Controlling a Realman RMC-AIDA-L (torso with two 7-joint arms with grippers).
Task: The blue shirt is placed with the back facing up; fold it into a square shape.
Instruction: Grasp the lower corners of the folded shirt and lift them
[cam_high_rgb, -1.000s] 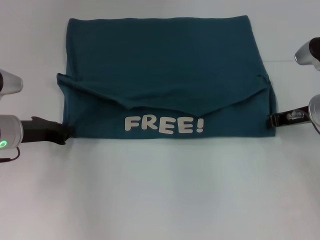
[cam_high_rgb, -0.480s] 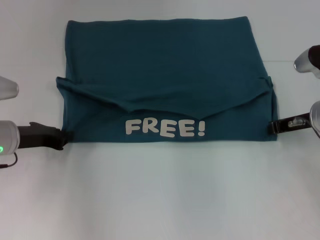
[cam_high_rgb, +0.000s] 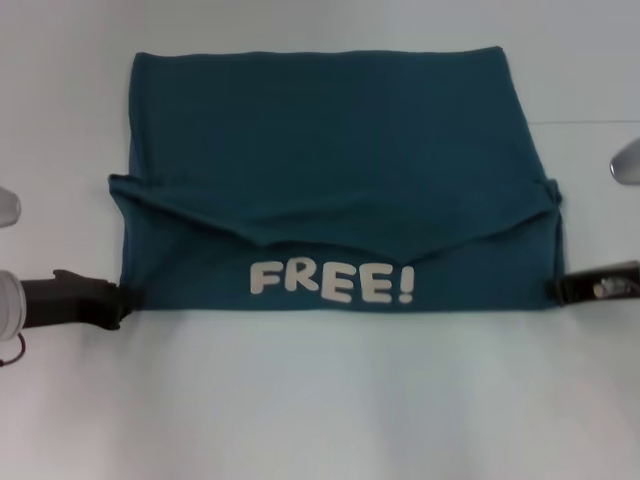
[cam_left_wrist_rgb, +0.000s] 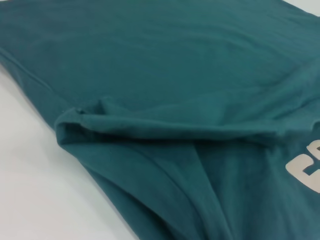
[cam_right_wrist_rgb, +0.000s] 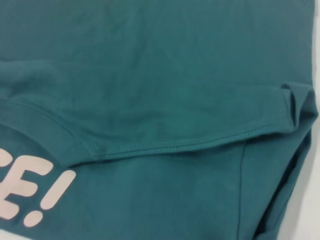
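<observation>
We see the blue shirt (cam_high_rgb: 330, 170) lying flat on the white counter (cam_high_rgb: 320, 400), filling the middle of the head view and reaching toward 12 o'clock. It shows a white "FREE!" print (cam_high_rgb: 330, 282) along its near edge, so it is not plain.

Nearest us, at 6 o'clock, bare counter. At 8 o'clock the left claw (cam_high_rgb: 118, 298) sits at the shirt's near-left corner, tips touching the hem. At 4 o'clock the right claw (cam_high_rgb: 562, 287) sits at the near-right corner, also at the hem. Both claws are clamped on cloth, though neither wrist view shows its own fingers.

Next out, the print strip, then a folded flap (cam_high_rgb: 330, 205) whose edge sags in a shallow V over the print, with small bunched tucks at 9 and 3 o'clock. The left wrist view shows the left tuck (cam_left_wrist_rgb: 80, 117) rolled and puffy; the right wrist view shows the stitched flap hem (cam_right_wrist_rgb: 165, 145) and a pinched right tuck (cam_right_wrist_rgb: 300, 107). Farthest, toward 12 o'clock, smooth flat cloth up to the straight far edge.

Step in hand, as we judge it: shirt is already a wide rectangle, both claws are at the near corners for the next lengthwise fold. Next move calls for a firm pinch on all layers at both corners, an even pull together, and sliding the shirt along the counter toward 6 o'clock without dragging the flap loose. Risk: uneven pull skews the square.
</observation>
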